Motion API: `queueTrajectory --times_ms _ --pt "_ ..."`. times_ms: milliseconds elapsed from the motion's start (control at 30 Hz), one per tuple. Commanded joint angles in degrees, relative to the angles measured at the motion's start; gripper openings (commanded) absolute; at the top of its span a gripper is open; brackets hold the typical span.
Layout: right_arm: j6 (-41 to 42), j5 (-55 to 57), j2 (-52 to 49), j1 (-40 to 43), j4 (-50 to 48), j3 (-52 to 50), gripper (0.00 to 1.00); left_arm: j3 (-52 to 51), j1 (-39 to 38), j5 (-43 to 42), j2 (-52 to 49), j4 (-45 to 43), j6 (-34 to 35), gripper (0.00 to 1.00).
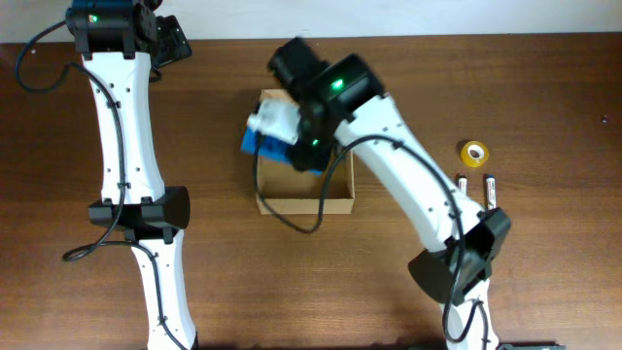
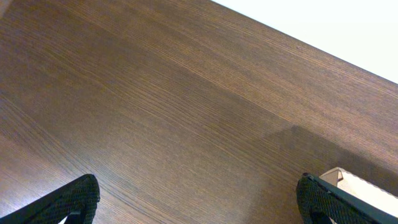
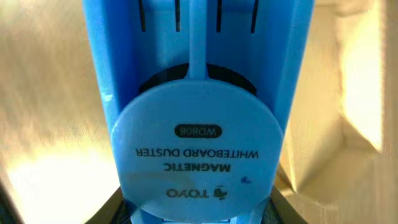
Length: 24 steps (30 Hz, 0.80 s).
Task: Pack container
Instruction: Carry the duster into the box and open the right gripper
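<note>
1. Two fingers of the right gripper (image 1: 288, 136) clench a blue plastic whiteboard duster (image 3: 199, 124) with a round printed label; the overhead view of this is blurred.
2. The duster hangs at the open top of the small brown cardboard container (image 1: 306, 205), and tan cardboard shows on the right side of it in the right wrist view.
3. The container sits mid-table on the dark wooden table (image 1: 224, 292).
4. The left gripper (image 2: 199, 208) is spread wide, grasping nothing, above bare wood and well apart from the container.
5. A yellow tape roll (image 1: 474, 152) and two pens (image 1: 463, 185) lie to the right of the container.
</note>
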<state>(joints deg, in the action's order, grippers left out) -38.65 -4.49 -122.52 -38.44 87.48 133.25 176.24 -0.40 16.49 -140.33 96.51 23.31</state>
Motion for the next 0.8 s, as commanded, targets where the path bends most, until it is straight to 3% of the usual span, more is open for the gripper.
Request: queueTrajectory --times_ms 0,767 --pt "-7.5 2.9 0.3 -0.6 0.1 -3.4 0.04 -0.3 0.2 -0.1 2.2 0.2 -0.9 1.00" --pt "-9.5 2.3 -3.8 4.8 -15.4 -23.4 0.04 -0.3 0.2 -0.1 2.2 0.2 -0.9 1.00"
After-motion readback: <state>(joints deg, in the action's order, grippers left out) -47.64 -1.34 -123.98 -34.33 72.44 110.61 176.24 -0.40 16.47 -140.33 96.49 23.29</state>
